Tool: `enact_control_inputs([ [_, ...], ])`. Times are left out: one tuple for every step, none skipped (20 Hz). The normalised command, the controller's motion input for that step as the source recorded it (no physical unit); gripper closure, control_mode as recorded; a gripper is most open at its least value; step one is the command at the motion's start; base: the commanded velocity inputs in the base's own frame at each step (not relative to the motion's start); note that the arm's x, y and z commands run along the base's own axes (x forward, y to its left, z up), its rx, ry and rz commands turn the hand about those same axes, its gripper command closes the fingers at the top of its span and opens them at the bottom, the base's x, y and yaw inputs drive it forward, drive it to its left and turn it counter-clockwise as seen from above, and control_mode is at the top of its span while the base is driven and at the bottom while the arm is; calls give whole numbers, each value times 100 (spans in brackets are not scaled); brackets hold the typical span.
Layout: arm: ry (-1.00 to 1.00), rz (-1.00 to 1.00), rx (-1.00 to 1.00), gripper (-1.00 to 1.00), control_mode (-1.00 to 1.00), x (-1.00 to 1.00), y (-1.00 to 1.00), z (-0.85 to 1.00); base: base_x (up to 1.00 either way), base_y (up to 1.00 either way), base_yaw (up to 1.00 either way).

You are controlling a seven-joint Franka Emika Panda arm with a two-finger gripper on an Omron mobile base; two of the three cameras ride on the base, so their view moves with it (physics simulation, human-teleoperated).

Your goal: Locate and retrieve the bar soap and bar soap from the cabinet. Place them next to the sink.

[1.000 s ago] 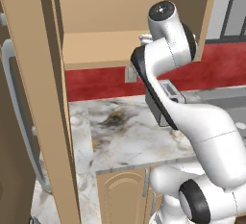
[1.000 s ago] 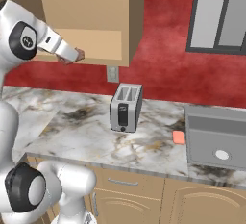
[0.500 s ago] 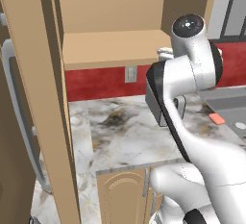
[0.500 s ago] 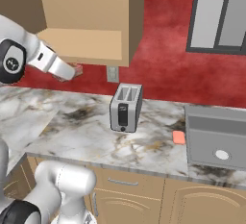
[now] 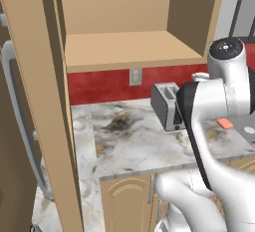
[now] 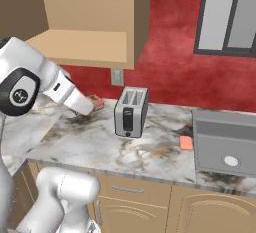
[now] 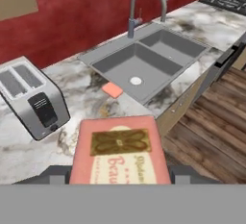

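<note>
In the left base view you see the cabinet (image 5: 129,37) open over the counter (image 5: 134,141), with the pink bar soap (image 5: 224,123) lying near the counter's right end. In the right base view your gripper (image 6: 95,103) hangs left of the toaster (image 6: 130,111), well apart from the sink (image 6: 225,142) at the counter's right end, so your carry runs rightward past the toaster. In the hand view the jaws hold the boxed bar soap (image 7: 120,150), its long axis pointing away from the camera towards the basin, where the pink bar lies just beside the rim

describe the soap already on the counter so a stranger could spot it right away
Start at the grey sink set into the marble counter. Just off its left rim, between it and the silver toaster, lies the soap: a small flat salmon-pink bar, the only pink thing lying on the counter.
</note>
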Motion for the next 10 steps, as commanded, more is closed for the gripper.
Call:
enact_control_inputs([
  [13, -6, -4, 100, -100, -2, -82, -63, 0, 0, 0],
  [13, -5, -4, 100, -100, 0, -85, -61, 0, 0, 0],
  [13, -4, -3, 100, -100, 0, -87, -60, 0, 0, 0],
  [14, -3, -2, 100, -100, 0, -93, -60, 0, 0, 0],
  [14, -2, -1, 100, -100, 1, -94, -60, 0, 0, 0],
  [13, -1, 0, 100, -100, 4, -95, -59, 0, 0, 0],
  [11, 0, 0, 100, -100, 8, -86, -56, 0, 0, 0],
  [8, 0, 0, 100, -100, 10, -81, -56, 0, 0, 0],
  [7, 0, 0, 100, -100, 19, -81, -58, 0, 0, 0],
  [8, 0, 0, 100, -100, 25, -80, -59, 0, 0, 0],
])
